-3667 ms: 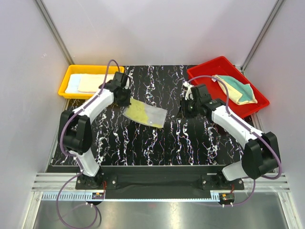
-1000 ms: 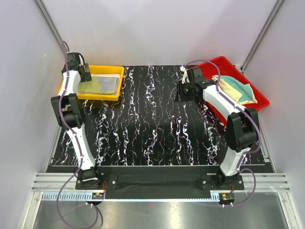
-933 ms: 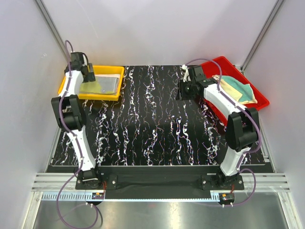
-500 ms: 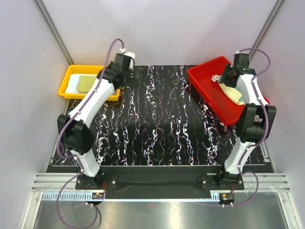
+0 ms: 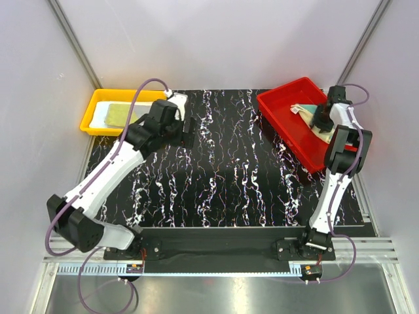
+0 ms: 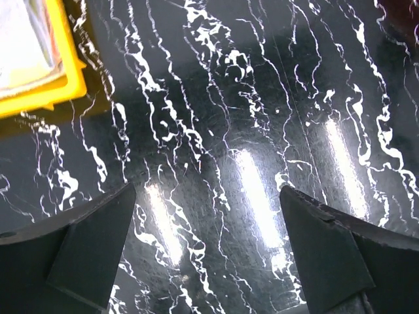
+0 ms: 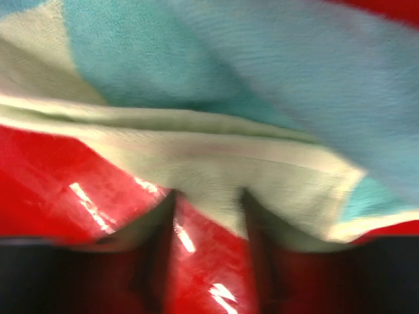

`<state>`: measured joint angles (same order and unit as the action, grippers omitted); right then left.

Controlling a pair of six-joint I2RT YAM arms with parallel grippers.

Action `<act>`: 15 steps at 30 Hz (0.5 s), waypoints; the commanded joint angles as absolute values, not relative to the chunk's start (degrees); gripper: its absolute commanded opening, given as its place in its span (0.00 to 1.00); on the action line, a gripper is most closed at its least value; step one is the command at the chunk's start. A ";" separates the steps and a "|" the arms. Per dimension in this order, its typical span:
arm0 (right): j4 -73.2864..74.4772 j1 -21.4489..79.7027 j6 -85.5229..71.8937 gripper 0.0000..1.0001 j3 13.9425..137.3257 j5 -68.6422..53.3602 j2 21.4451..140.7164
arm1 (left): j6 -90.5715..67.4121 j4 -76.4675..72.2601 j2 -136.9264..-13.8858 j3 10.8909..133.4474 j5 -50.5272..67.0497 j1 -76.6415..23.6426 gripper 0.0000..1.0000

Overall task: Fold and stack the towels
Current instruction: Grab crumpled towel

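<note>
Well, there are two trays, one at each far corner of the table (image 5: 222,176). The yellow tray (image 5: 88,121) at the far left corner holds an olive-yellow towel (image 5: 121,114), folded flat, lying on a pale towel (image 5: 102,112) whose edge shows along its left side. That makes two counted there. The red tray (image 5: 281,124) at the far right corner holds a loose, rumpled heap. In it a cream towel (image 7: 216,163) with a hemmed edge lies under a teal-blue towel (image 7: 163,65). I cannot tell whether the lighter blue part to the right is a third cloth.

The left gripper (image 6: 206,196) hangs over bare table near the far edge, just right of the yellow tray. Its two fingers are spread wide with nothing between them. The right gripper (image 5: 321,123) is down in the red tray at the cream towel's edge. Its fingers are only a dark blur there, but they stand partly open and do not hold the cloth.
</note>
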<state>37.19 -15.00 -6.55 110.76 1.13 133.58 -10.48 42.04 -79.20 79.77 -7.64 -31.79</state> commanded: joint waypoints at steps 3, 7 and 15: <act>37.09 -16.35 -4.92 0.10 114.96 0.09 134.21 | -12.74 35.07 -74.10 78.14 -6.76 -30.15 0.99; 41.13 -16.09 -6.15 0.00 118.74 -4.38 129.39 | -12.66 30.33 -70.06 73.93 -6.07 -30.23 0.97; 29.55 -13.72 -15.55 0.00 106.46 -43.45 104.44 | -11.69 26.72 -68.29 70.49 -3.17 -30.15 0.94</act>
